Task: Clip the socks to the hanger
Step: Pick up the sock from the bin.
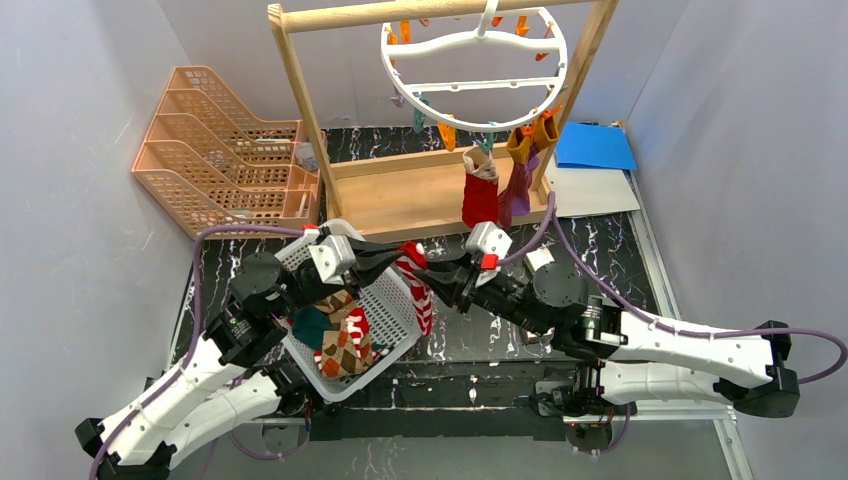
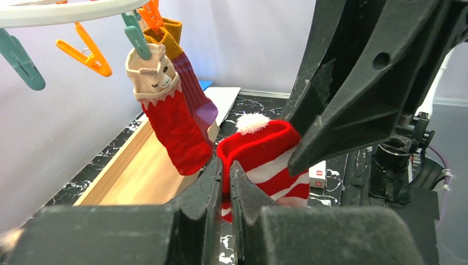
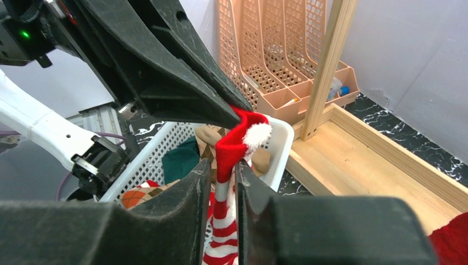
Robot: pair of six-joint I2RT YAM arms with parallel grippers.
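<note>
**Item under task.** The red-and-white striped sock (image 1: 415, 275) hangs between the two arms, over the far rim of the white basket (image 1: 395, 300), its pompom cuff uppermost.

**Tools.**
- The left gripper (image 2: 226, 176) has its fingers together, pinching the edge of the sock's cuff.
- The right gripper (image 3: 223, 171) has a finger on each side of the sock lower down. The fabric fills the narrow gap, and it cannot be told whether the fingers press on it.
- The two sets of fingertips are just beside each other.

**Surroundings.**
- An argyle sock (image 1: 345, 350) and a dark teal sock (image 1: 310, 325) lie in the basket.
- The hanger (image 1: 472, 86) hangs from the top bar of the wooden rack (image 1: 300, 100), well apart from the held sock.

**Obstructions.** A red sock with a beige animal cuff (image 1: 480, 195) and a maroon-purple sock (image 1: 518, 180) hang clipped at the ring's near right edge, between the grippers and the ring. The rack's base board lies beneath them.

**Periphery.** A peach tray organiser (image 1: 210, 150) stands at far left and a blue sheet (image 1: 595, 145) lies at far right.
</note>
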